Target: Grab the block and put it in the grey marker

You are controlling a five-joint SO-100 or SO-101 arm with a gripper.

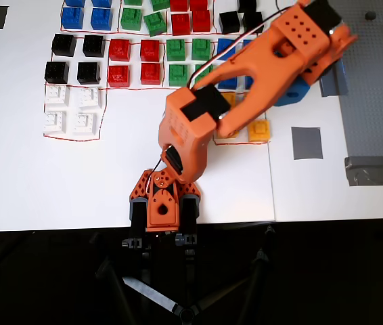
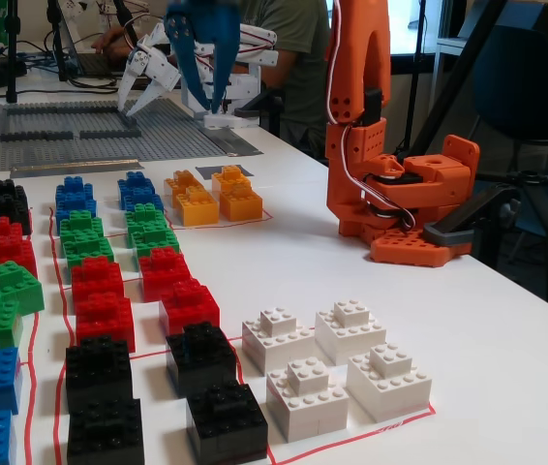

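Yellow blocks [image 2: 208, 197] all sit on the counter [image 2: 284, 262] below the claw [image 2: 212, 97]. Its blue fingers [image 2: 224, 53] hang closed, empty. Grey marker [image 1: 306, 143] lies nearby, uncovered.

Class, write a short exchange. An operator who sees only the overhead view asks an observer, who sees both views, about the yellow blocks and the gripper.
Operator: From overhead, the arm covers most of the yellow blocks. How many are there?
Observer: The fixed view shows four, two by two inside their red outline.
Operator: Is the gripper holding one?
Observer: No. In the fixed view the blue gripper hangs high above the table, past the blocks, with its fingers closed and nothing between them.
Operator: Is anything on the grey marker?
Observer: In the fixed view it lies bare just behind the yellow blocks.
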